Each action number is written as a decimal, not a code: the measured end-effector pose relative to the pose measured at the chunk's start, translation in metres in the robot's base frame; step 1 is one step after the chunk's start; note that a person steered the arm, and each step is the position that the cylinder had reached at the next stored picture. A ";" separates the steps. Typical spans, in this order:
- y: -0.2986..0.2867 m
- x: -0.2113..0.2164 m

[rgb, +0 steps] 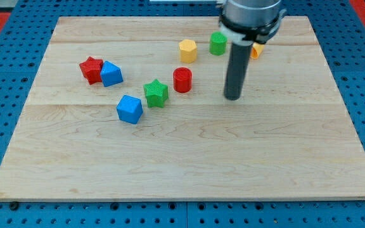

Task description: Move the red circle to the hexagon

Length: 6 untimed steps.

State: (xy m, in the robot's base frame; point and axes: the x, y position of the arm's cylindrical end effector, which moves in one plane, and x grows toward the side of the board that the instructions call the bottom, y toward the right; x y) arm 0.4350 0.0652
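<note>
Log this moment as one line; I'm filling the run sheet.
my tip: right of red circle, apart | yellow hexagon: above circle, apart | push: not begun

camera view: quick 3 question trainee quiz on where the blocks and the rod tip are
1. True or false: my tip touches the red circle.
2. Which block lies nearest the red circle on the view's left? A) green star B) red star C) blue block beside the red star
3. Fill in: the yellow hexagon lies toward the view's ____ from the red circle.

Key
1. False: bare board shows between them; my tip stands on the view's right of the circle.
2. A
3. top
</note>
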 end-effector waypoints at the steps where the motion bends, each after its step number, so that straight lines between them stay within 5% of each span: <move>1: -0.073 -0.023; 2: -0.067 -0.069; 4: -0.032 -0.057; 6: -0.036 -0.136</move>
